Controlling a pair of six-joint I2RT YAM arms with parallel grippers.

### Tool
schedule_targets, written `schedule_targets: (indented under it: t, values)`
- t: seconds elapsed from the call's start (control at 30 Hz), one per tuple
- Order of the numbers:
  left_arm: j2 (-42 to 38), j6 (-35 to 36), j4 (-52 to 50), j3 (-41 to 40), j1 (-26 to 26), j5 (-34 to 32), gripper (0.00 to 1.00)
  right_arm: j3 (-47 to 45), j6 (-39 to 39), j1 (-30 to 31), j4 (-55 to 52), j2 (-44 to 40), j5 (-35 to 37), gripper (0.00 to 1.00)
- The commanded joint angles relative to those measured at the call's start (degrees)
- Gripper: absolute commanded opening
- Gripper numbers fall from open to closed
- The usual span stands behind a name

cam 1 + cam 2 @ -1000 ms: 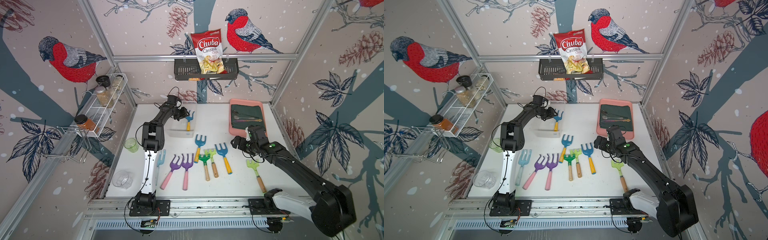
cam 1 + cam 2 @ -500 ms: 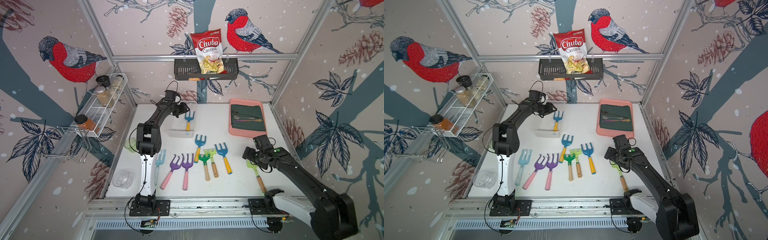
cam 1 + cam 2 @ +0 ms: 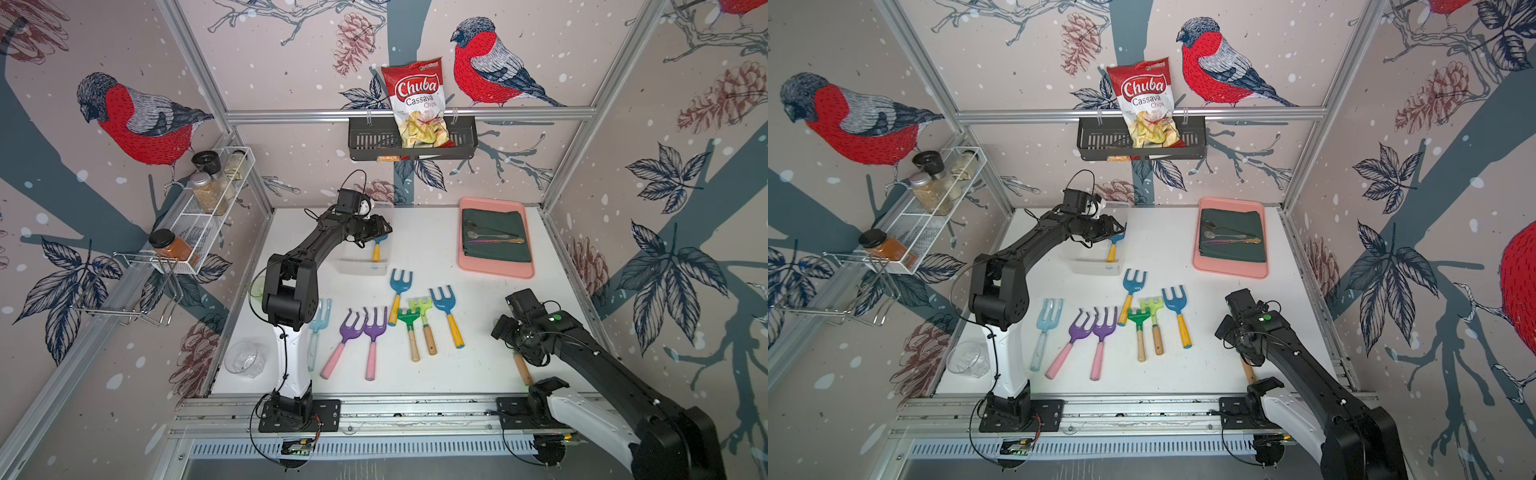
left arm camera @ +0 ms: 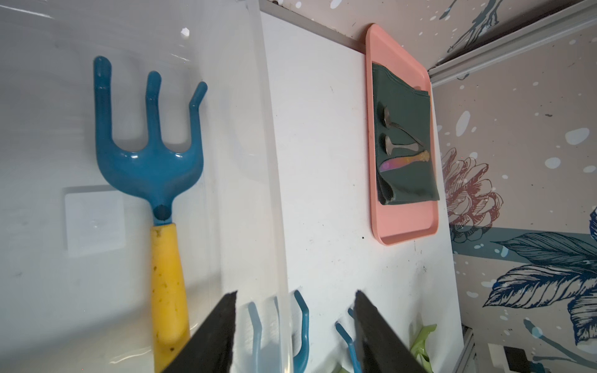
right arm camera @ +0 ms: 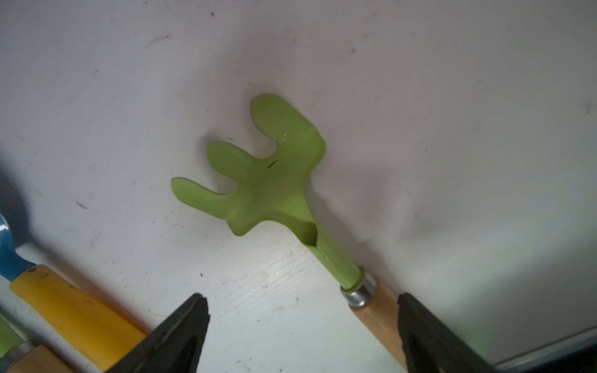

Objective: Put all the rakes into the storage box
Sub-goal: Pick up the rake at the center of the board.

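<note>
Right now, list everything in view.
storage box: one, clear, rear
boxed rake: one, blue, inside it
blue rakes: two, yellow handles, centre
purple rakes: two, pink handles, front
green rakes: three, wooden handles, centre and front right
pale blue rake: one, front left
pink tray: one, right rear
cloth: one, green, on tray
spoons: three, metallic, on cloth
black basket: one, back rail
chips bag: one, red, in basket
wire rack: one, white, left wall
jars: four, assorted, in rack
cups: two, clear and green, left side
left pincer: open, over box
right pincer: open, over rake handle

The rake (image 4: 151, 168) is coloured blue with a yellow handle; the storage box (image 3: 356, 267) is colourless, the tray (image 3: 494, 272) pink.
</note>
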Motion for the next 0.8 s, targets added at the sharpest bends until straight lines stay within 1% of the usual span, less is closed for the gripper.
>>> schedule_targets:
  t: [0.0,0.17,0.33,0.4,0.57,0.67,0.77]
  values:
    - [-1.4,-0.1,2.5,-0.9,-0.2,1.0,0.59,-1.5,2.6,0.7,0.8,1.7,1.0,0.93]
    - [-2.7,0.3,2.7,-2.8,-0.2,1.3,0.59,-2.0,2.1,1.9,3.8,2.4,-2.4,0.91]
    - [-3.6,-0.1,3.6,-5.0,-0.2,1.7,0.59,-1.8,2.8,3.6,8.3,2.4,-6.2,0.75]
    - [-3.9,-0.1,3.8,-5.7,-0.4,1.7,0.59,-2.1,2.8,4.1,8.2,3.6,-6.3,0.71]
    - [-4.5,0.6,2.9,-5.5,-0.4,1.6,0.59,-3.4,2.4,4.4,6.9,4.4,-5.9,0.69]
    - [-4.9,1.0,2.0,-4.9,-0.4,1.7,0.59,-3.3,3.2,5.4,5.9,3.5,-5.4,0.61]
    - [-6.4,1.7,0.8,-5.2,-0.6,-1.1,0.59,-3.8,4.2,6.8,4.7,3.2,-4.7,0.55]
